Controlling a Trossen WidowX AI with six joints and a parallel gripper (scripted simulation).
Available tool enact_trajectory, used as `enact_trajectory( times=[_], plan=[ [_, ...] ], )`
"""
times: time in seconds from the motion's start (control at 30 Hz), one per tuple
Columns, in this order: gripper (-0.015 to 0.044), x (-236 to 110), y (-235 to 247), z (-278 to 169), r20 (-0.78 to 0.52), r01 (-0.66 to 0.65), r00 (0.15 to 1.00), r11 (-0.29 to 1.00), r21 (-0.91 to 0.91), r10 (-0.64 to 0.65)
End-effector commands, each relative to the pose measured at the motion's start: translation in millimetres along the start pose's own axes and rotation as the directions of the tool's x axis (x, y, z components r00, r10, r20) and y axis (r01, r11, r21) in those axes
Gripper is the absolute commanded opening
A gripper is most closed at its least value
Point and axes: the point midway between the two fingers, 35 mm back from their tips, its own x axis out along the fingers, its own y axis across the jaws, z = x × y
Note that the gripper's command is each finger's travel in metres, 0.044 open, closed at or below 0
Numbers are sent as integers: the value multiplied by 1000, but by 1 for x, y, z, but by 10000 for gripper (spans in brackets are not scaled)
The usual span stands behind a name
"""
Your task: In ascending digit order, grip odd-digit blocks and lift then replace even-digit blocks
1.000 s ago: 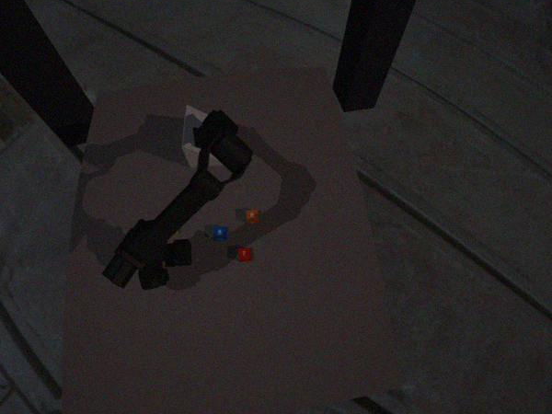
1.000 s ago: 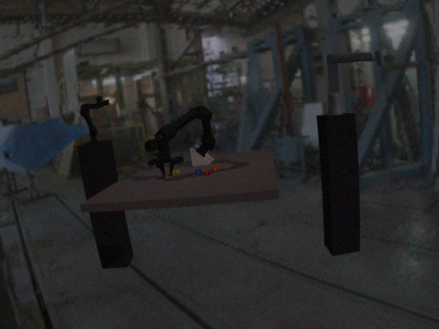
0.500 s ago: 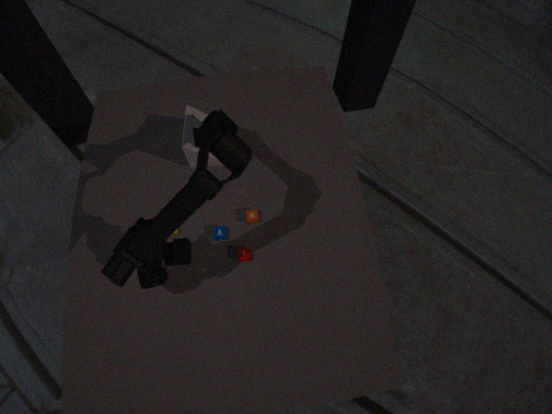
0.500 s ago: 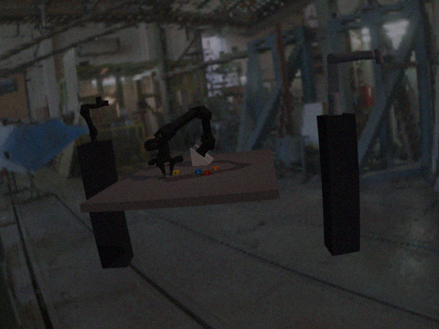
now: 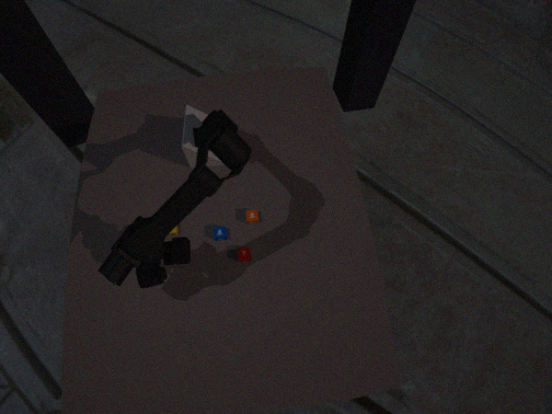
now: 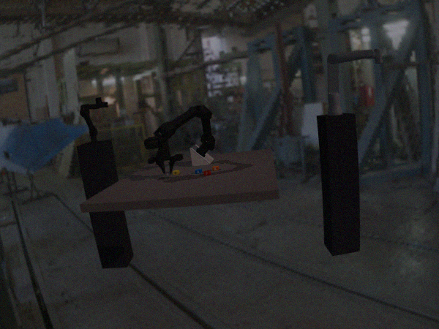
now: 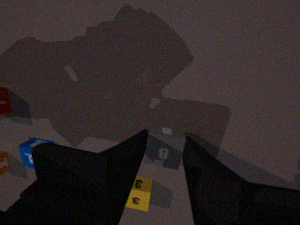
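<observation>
Grey block [image 7: 164,151] marked 8 is clamped between the gripper [image 7: 165,152] fingers just in front of the yellow 3 block [image 7: 139,193]; looks like the even-digit step, whether it's off the table [image 5: 276,340] I can't tell, so next: set down, release.

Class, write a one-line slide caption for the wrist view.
Gripper shut on grey block, yellow 3 block below on the table.

Block marked 8 [image 7: 164,150] between tool [image 7: 165,157] fingers; 3-block [image 7: 139,192] farther from camera.
</observation>
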Motion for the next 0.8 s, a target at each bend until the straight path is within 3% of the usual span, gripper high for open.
enact_trajectory(
  times=[0.0,0.7,0.77],
  plan=[
    [120,-1,0,1,1,5,1000,1000,-8,-5],
    [120,14,0,1,1,4,1000,1000,-8,-4],
    [172,14,0,1,1,4,1000,1000,-8,-4]
  ],
)
